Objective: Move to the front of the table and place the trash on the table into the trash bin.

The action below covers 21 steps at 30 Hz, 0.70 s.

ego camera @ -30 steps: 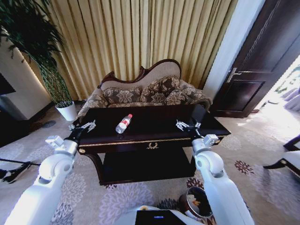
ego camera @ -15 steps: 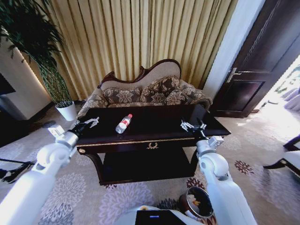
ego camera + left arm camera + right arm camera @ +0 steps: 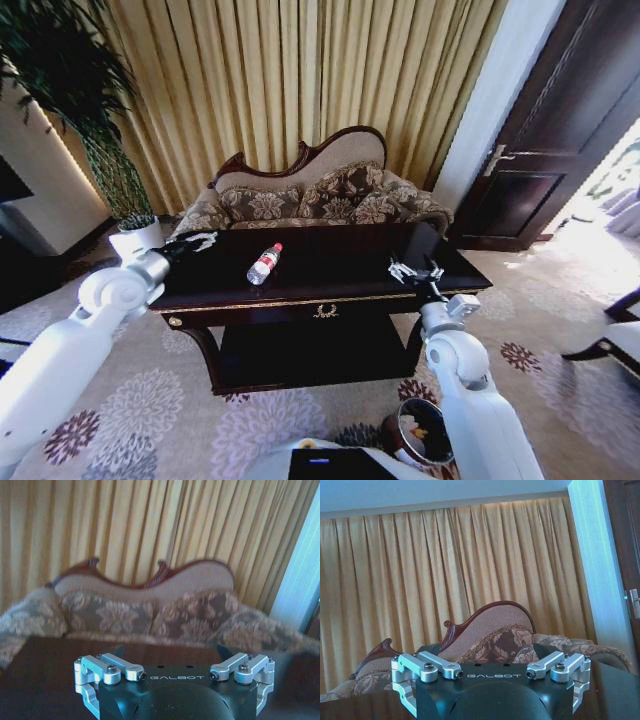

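Nearest the robot: trash bin [image 3: 424,432], round, dark, metal rim, on the carpet by the base, right of centre, beside the right arm. Something light lies inside it; can't tell what.

Next out: worktop [image 3: 330,283], dark glossy wood, gold trim along the front edge, gold emblem on the drawer, lower shelf under it. The robot sits squarely in front of it.

Right end effector [image 3: 413,270] is over the right part of the worktop near the front edge, fingers spread apart, gripping nothing. The right wrist view confirms it: the linkages are splayed wide and the gap between them is free.

Left end effector [image 3: 201,241] is at the worktop's left rear corner, raised well above the surface, fingers likewise apart and empty. The left wrist view looks across the dark top toward the sofa.

Bottle [image 3: 264,264]: clear plastic, red cap, red-white label, lying on its side on the worktop, left of centre, between the two end effectors and well clear of both. The long axis runs diagonally, front-left to back-right, with the cap pointing away from the robot toward the sofa and slightly right.

Behind the worktop: floral sofa [image 3: 310,196] with carved wood frame, then gold curtains [image 3: 300,80]. Potted plant [image 3: 95,130] far left, dark door [image 3: 560,130] right.
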Available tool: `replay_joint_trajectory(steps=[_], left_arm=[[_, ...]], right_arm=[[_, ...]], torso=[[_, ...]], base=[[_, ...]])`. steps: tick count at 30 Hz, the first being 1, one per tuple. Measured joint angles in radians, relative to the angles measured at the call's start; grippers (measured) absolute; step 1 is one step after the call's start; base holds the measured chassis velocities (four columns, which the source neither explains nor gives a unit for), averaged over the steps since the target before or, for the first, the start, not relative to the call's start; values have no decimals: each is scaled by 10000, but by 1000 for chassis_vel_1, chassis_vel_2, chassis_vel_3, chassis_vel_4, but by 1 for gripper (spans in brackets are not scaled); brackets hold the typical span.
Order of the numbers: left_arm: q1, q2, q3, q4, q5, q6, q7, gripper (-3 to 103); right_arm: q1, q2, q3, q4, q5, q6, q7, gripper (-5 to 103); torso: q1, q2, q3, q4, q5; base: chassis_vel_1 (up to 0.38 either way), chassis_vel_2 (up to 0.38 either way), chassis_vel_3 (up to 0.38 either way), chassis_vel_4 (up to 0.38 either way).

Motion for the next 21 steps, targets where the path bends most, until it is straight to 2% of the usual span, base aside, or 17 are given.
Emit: replay_joint_trajectory(steps=[4, 6, 7, 10, 16, 19, 21], left_arm=[[-547, -193, 621, 155, -138, 419, -357, 100], [-1302, -410, 1411, 405, -390, 833, -748, 100], [-1302, -410, 1411, 405, -390, 833, -748, 100], [-2314, -720, 2223, 903, -671, 1047, -998, 100], [-3191, -1020, 2919, 1426, -1140, 1284, -996, 100], [-3469, -1129, 3111, 1619, -1619, 1543, -874, 100], [-3675, -1195, 3207, 1762, -2265, 1936, -814, 100]], right_arm=[[-17, -17, 66, 4, 16, 0, 6, 100], [-55, 1, 91, -8, 16, 0, 9, 100], [-55, 1, 91, -8, 16, 0, 9, 100], [-46, 16, 90, -86, -4, 0, 12, 100], [12, 6, 66, -188, -14, 1, 14, 100], [39, 6, 46, -276, -29, 4, 15, 100], [68, 35, -2, -409, -67, 24, 15, 100]], torso=[[0, -1, 0, 0, -1], [0, 0, 0, 1, 1], [0, 0, 0, 1, 1], [0, 0, 0, -1, 2], [1, 0, 0, -1, 1], [0, 0, 1, 0, 1], [0, 0, 0, 1, 1]], base=[[0, 0, 0, 0], [0, 0, 0, 0], [0, 0, 0, 0], [0, 0, 0, 0], [0, 0, 0, 0], [0, 0, 0, 0], [0, 0, 0, 0]])
